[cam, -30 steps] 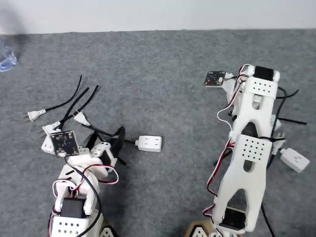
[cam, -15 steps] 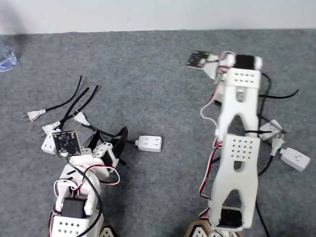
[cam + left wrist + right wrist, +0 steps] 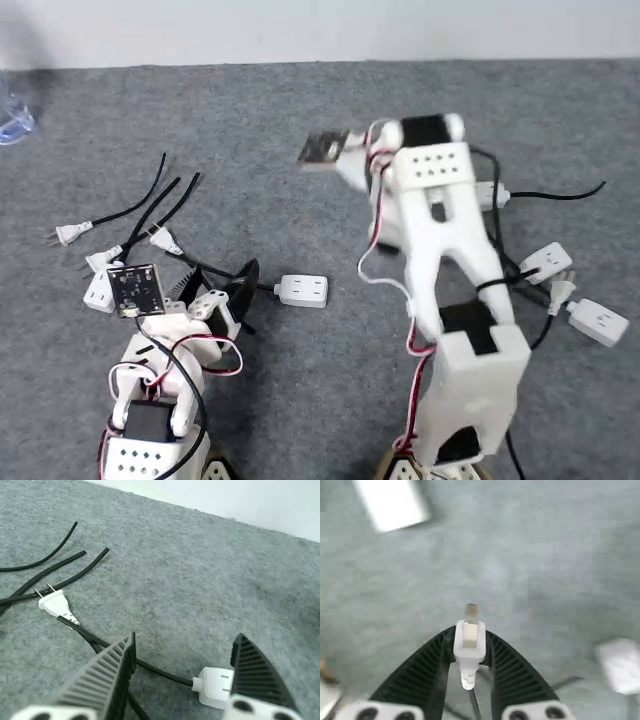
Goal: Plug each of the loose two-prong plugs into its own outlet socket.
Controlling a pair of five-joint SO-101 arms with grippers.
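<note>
The right arm has swung leftward across the table, and the right gripper point(image 3: 469, 631) now hangs above the grey carpet point(image 3: 250, 120). It pinches a white two-prong plug point(image 3: 469, 647) whose prongs stick out past the fingertips. Farther out, a white outlet socket point(image 3: 302, 290) lies loose on the carpet just beyond the left gripper point(image 3: 185, 645), whose jaws are spread wide with nothing between them. Since nothing holds that socket, I judge it could skid away when the prongs press in, or the narrowly held plug could twist in the grip and miss the slots.
</note>
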